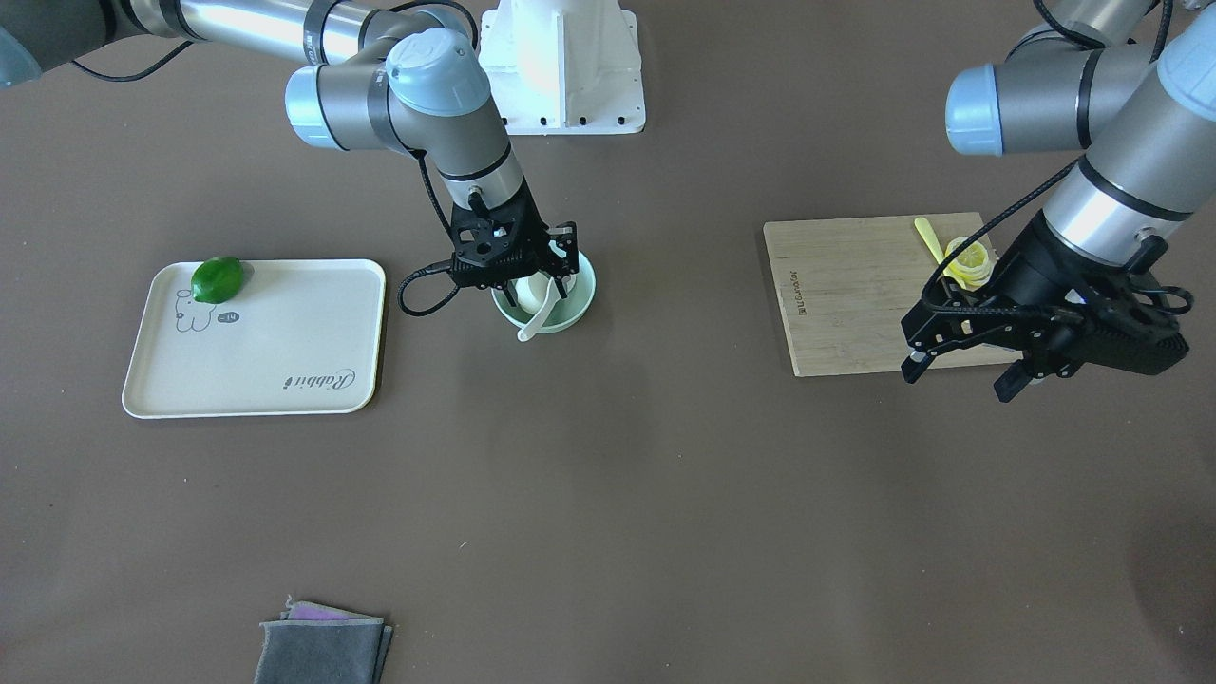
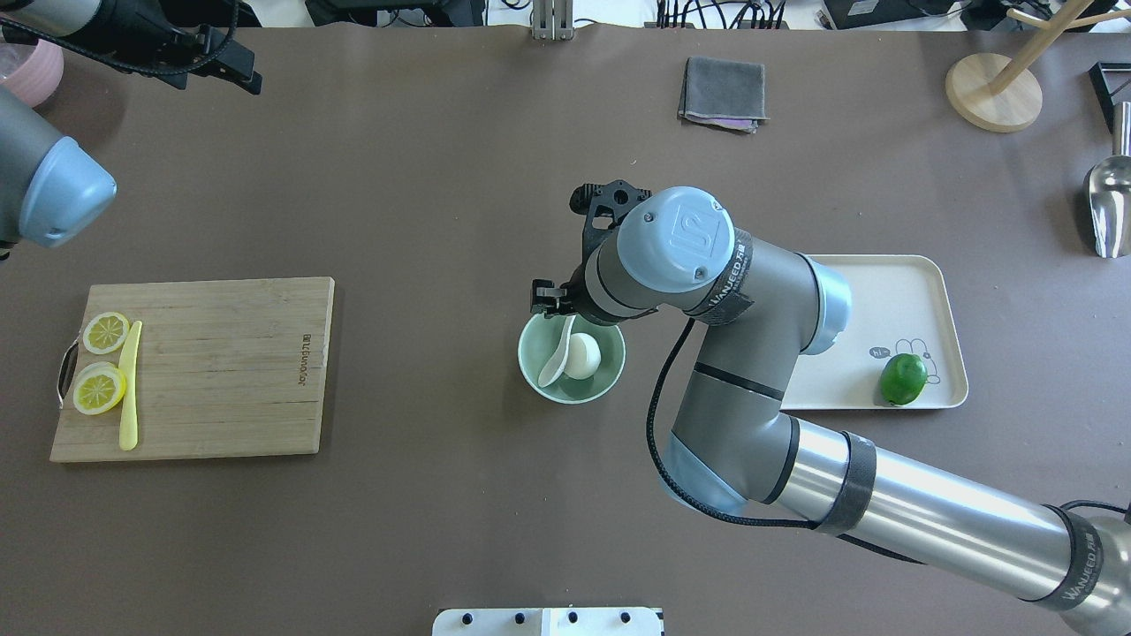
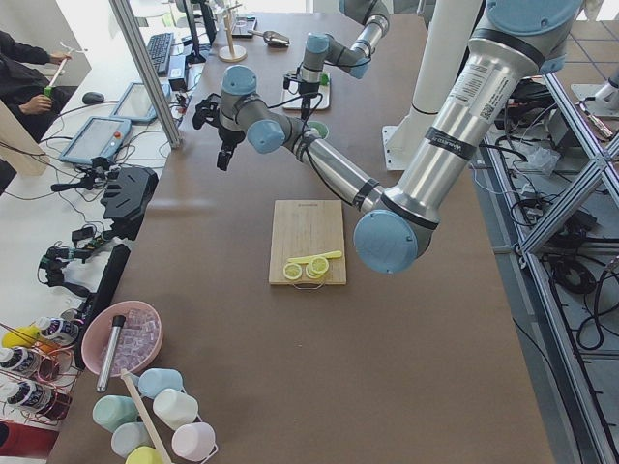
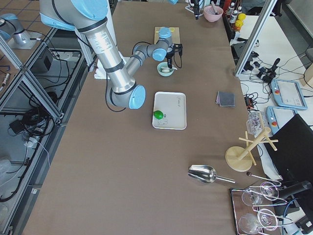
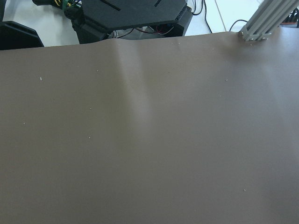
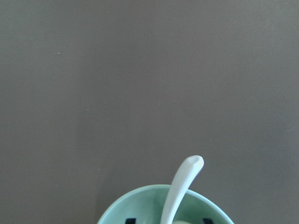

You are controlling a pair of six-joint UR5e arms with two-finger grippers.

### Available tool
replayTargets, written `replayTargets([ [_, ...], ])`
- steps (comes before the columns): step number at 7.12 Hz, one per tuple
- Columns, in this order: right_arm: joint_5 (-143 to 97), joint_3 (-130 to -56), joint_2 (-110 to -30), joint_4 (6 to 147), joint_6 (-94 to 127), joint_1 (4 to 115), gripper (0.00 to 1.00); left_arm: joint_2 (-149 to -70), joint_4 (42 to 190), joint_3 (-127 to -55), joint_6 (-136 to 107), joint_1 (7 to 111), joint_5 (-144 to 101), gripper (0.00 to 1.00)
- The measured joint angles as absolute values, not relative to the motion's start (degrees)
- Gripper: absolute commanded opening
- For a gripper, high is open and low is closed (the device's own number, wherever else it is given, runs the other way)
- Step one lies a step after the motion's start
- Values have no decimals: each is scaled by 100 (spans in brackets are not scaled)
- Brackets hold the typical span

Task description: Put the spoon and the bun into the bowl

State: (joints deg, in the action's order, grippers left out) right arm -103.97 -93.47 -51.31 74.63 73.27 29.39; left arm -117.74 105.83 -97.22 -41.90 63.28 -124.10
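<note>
Front-facing view: the right gripper [image 1: 538, 273] hangs directly above the bowl [image 1: 581, 302], fingers spread and gripping nothing. The spoon [image 1: 538, 318] leans its handle out over the bowl's near rim. The left gripper [image 1: 959, 375], also spread and empty, is well apart at the right.

Overhead view: spoon and bun [image 2: 585, 353] lie in the bowl, touching. The spoon's long axis runs from near-left to far.

Right wrist view: the glossy white handle rises between the fingertips [image 6: 130, 220].

Judgement: only a straight lift clear is needed.
</note>
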Motion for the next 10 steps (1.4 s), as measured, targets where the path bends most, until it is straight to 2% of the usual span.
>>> replayTargets([
  [3, -11311, -9492, -5201, 7739, 6685, 3873, 100, -11594, 10558, -9796, -4148, 6480, -12386, 98],
  [5, -11762, -9619, -5916, 7877, 5583, 4896, 100, -10843, 10835, -10041, -4093, 6754, -12327, 98],
  [7, -11842, -9232, -6547, 7740, 4727, 5923, 100, -10303, 10991, -10013, -3980, 6947, -12112, 98],
  [10, -12518, -8371, -6929, 8353, 1430, 7401, 100, -9693, 10401, -10018, -2448, 7769, -12336, 98],
])
